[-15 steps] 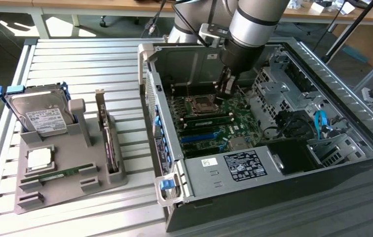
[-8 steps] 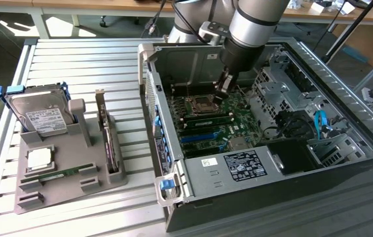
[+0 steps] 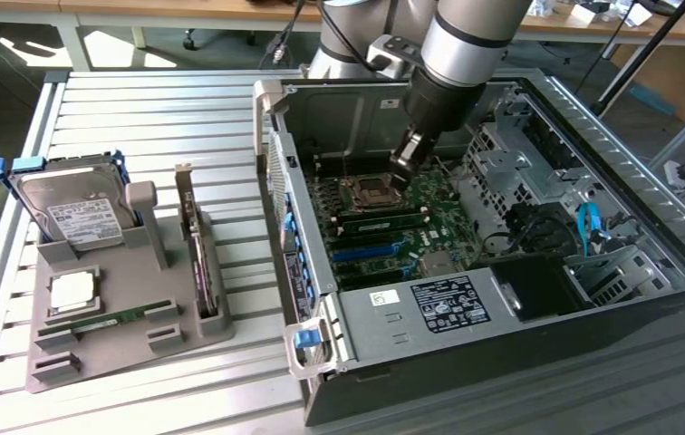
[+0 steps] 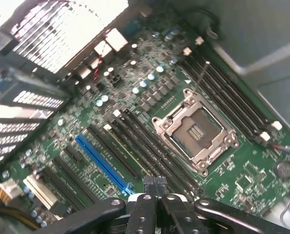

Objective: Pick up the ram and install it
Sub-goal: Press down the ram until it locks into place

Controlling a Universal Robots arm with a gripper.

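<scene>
Exterior view: ram (image 3: 110,319) lies on tray, well apart from narrowly closed hand (image 3: 410,156).

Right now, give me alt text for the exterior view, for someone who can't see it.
A robot arm reaches into an open computer case, its gripper just above the motherboard near the empty processor socket. On the exterior view's left, a gray holder carries the ram, a hard drive and an expansion card.
</scene>
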